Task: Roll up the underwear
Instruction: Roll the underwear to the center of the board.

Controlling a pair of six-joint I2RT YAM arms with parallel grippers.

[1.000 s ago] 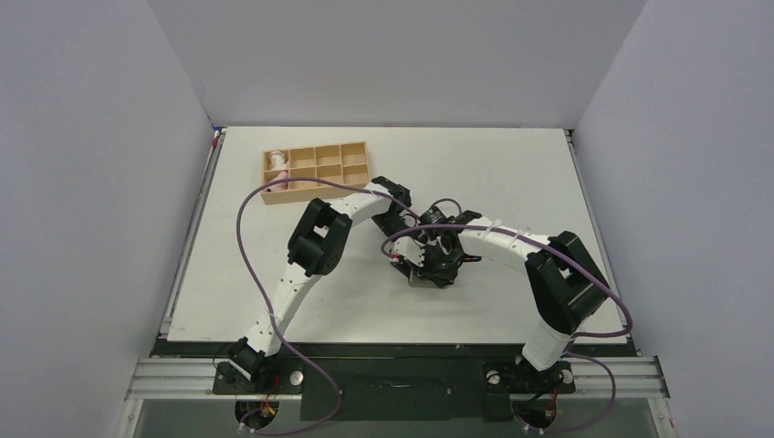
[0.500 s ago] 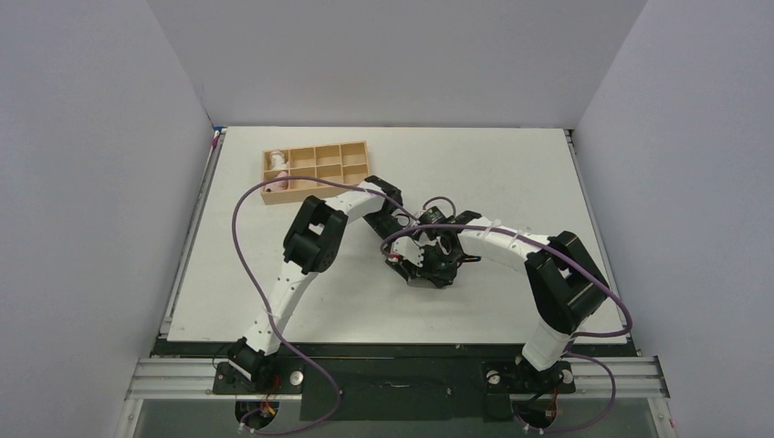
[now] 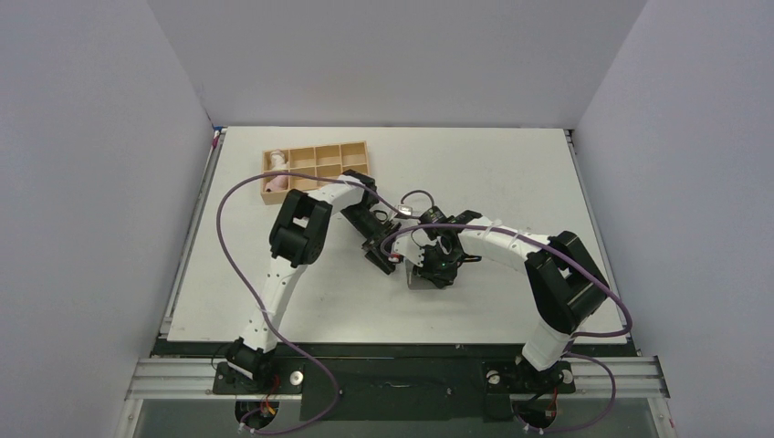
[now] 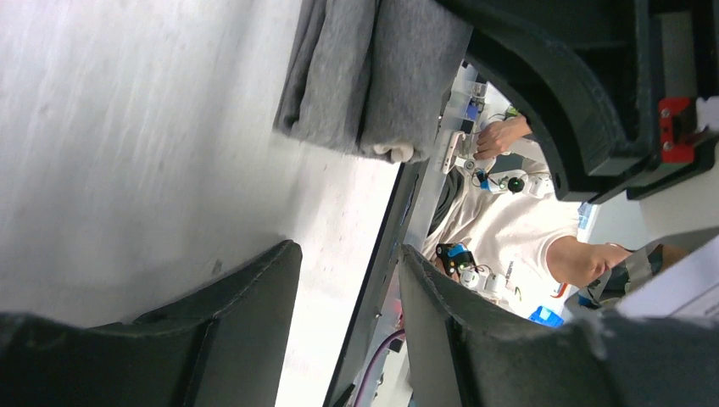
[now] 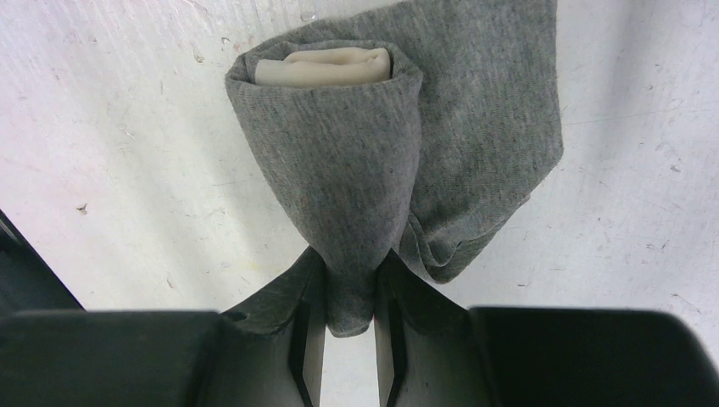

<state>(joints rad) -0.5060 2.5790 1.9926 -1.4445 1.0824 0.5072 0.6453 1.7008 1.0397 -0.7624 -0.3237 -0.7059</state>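
The dark grey soft fabric underwear [image 5: 356, 161] with a pale beige strip is almost wholly covered by the black right gripper [image 5: 349, 292] in the top view, is cut off by the upper edge in both wrist views, and its pinched end is partly hidden between the fingers [image 5: 280, 305].

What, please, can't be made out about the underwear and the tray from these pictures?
Top view: the underwear is mostly hidden under the right arm; the tray contents are too small.
Left wrist: its roll is cut by the top edge.
Right wrist: its tip is hidden between the right fingers.
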